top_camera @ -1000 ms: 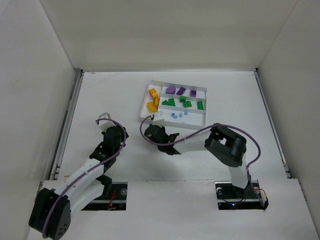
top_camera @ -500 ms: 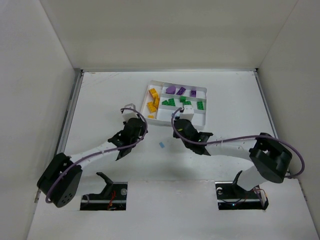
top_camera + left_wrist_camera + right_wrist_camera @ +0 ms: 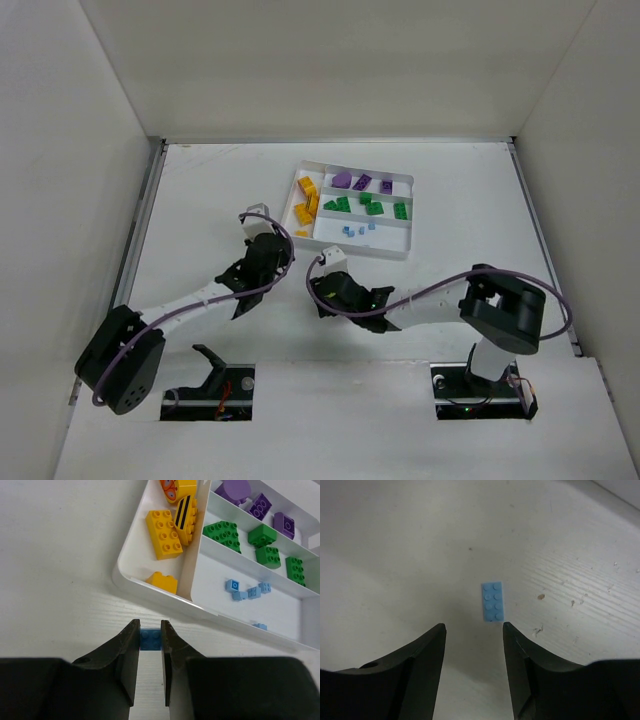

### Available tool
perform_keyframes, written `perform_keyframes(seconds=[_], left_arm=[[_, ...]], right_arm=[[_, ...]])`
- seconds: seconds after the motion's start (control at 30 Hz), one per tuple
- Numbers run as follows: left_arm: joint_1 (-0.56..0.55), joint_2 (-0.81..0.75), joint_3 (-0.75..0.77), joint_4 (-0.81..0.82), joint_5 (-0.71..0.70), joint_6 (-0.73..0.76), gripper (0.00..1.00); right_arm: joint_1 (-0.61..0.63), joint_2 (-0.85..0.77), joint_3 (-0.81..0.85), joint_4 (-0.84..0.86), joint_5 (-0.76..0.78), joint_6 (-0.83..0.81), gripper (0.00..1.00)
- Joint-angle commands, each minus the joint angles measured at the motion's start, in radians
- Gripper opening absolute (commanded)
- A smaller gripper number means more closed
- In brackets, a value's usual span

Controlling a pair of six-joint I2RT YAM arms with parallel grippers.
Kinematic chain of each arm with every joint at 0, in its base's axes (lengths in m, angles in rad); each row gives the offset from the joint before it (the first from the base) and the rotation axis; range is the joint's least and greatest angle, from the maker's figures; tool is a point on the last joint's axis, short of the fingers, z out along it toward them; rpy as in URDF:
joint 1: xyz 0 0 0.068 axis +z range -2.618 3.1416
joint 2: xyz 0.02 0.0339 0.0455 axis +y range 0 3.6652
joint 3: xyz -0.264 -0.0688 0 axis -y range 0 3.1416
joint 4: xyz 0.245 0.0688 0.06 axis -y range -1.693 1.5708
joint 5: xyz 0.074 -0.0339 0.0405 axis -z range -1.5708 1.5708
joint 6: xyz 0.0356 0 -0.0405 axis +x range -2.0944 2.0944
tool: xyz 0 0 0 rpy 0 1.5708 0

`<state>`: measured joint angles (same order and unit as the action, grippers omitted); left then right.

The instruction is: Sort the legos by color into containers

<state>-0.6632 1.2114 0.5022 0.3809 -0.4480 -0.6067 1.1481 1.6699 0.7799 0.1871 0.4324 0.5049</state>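
facing the right tool (image 3: 474,626), a pale blue lego (image 3: 493,601) lies in plain view on the table.

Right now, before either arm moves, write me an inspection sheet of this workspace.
Surface: white table, a few specks and scratches in the right wrist view.
Job's things: white tray holds yellow legos in its end section, with purple legos, green legos and pale blue legos in separate strips; one pale blue plate lies loose on the table.
Clutter: nothing seen.
End effectors: left end effector looks shut on a blue brick just outside the tray; right end effector open, the pale blue plate lying ahead between its fingers.
Cables: purple cables run along both arms.
Surroundings: plain white walls on three sides.
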Motion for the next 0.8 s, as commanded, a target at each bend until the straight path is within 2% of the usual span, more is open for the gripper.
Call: perform_keyframes(seconds=[0.0, 0.1, 0.2, 0.43, 0.57, 0.67, 0.77], left_arm=[[0.003, -0.058, -0.019, 0.010, -0.017, 0.010, 0.17], [0.009, -0.085, -0.028, 0.003, -0.017, 0.013, 0.17], [0.015, -0.101, -0.034, 0.001, -0.015, 0.015, 0.17], [0.023, -0.093, -0.037, 0.010, -0.006, 0.013, 0.17], [0.029, -0.092, -0.034, 0.009, 0.000, 0.015, 0.17], [0.027, -0.093, -0.039, 0.019, 0.003, 0.009, 0.17], [0.026, -0.085, -0.031, 0.018, 0.005, 0.012, 0.17]], right_arm=[[-0.003, 0.042, 0.071, 0.005, 0.020, -0.019, 0.54], [-0.003, 0.053, 0.091, -0.047, 0.098, -0.019, 0.52], [-0.003, 0.071, 0.096, -0.055, 0.098, -0.022, 0.50], [-0.003, 0.125, 0.098, -0.064, 0.065, 0.021, 0.32], [-0.008, 0.113, 0.067, -0.064, 0.072, 0.058, 0.33], [-0.011, 0.097, 0.055, -0.058, 0.080, 0.052, 0.42], [-0.009, 0.056, 0.050, -0.063, 0.095, 0.049, 0.42]])
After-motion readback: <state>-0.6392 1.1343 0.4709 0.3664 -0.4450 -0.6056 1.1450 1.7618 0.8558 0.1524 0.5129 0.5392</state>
